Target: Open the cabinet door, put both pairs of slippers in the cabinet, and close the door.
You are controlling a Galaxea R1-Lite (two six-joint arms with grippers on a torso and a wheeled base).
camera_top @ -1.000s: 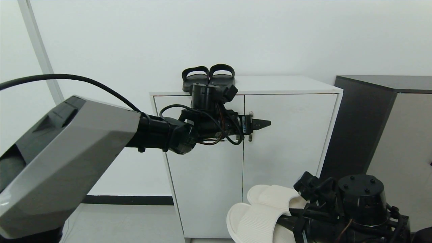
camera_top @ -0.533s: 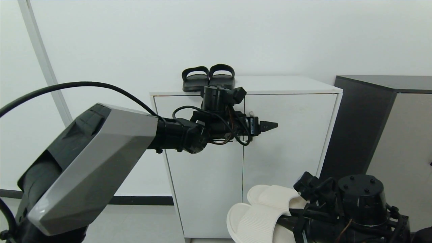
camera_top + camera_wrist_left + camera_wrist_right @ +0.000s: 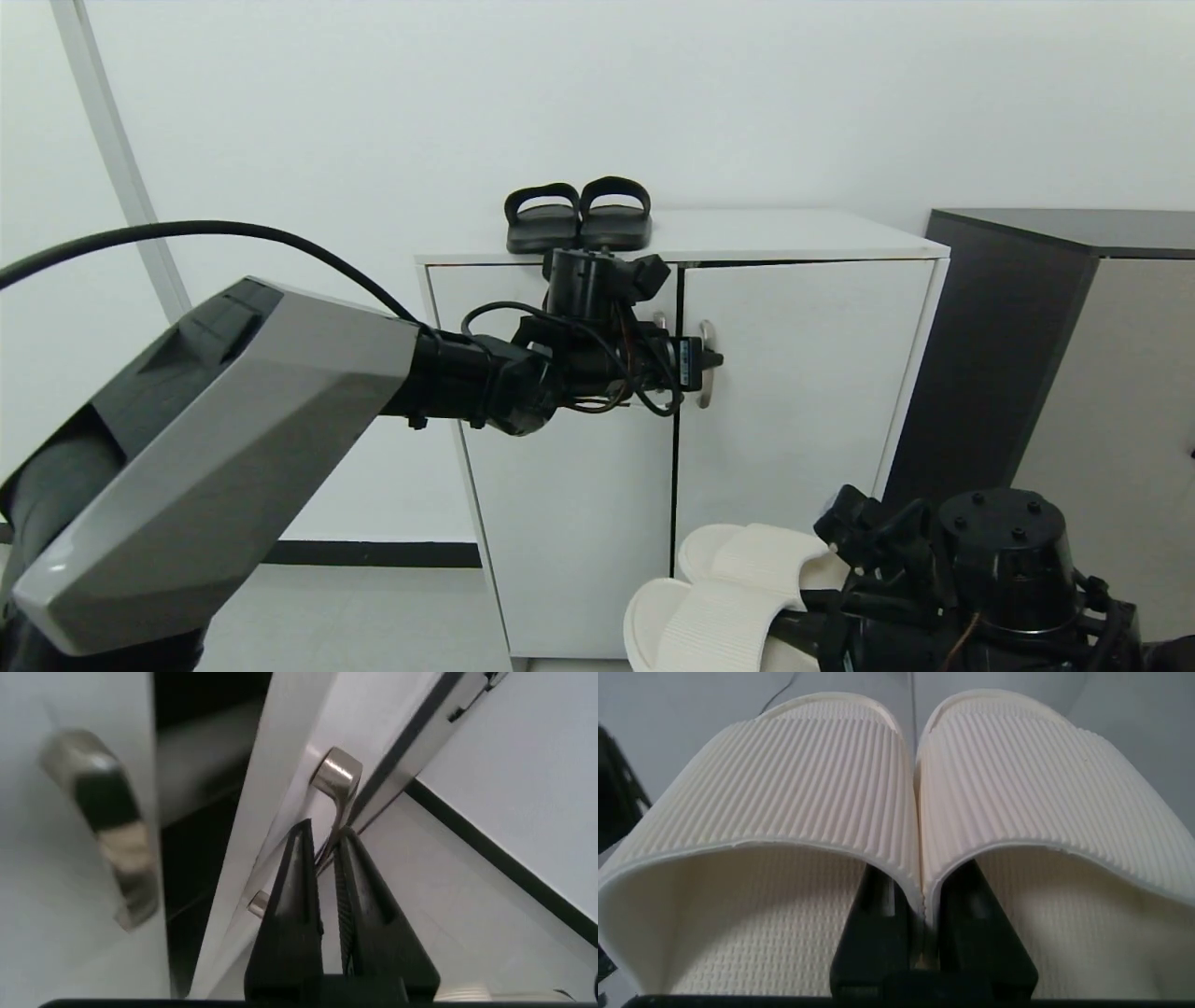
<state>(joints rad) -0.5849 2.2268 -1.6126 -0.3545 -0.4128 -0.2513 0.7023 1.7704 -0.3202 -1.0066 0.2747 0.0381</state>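
A white two-door cabinet (image 3: 560, 485) stands against the wall, and its right door (image 3: 803, 392) is ajar by a thin dark gap. My left gripper (image 3: 714, 359) is shut on that door's metal handle (image 3: 334, 770), whose bar runs between the fingers (image 3: 297, 882). Dark cabinet interior (image 3: 192, 859) shows through the gap. A pair of black slippers (image 3: 579, 217) sits on the cabinet top. Low at the right, my right gripper (image 3: 923, 924) is shut on a pair of white slippers (image 3: 738, 597), pinching their inner sides together (image 3: 920, 812).
A dark grey cabinet (image 3: 1027, 355) stands directly right of the white one. The left door's handle (image 3: 103, 831) sits close beside the held one. Grey floor (image 3: 373, 616) lies left of the cabinet, below a black skirting strip.
My left gripper pulled back left from beyond the handle and closed on it. The right door has come slightly open. The white slippers sank a little.
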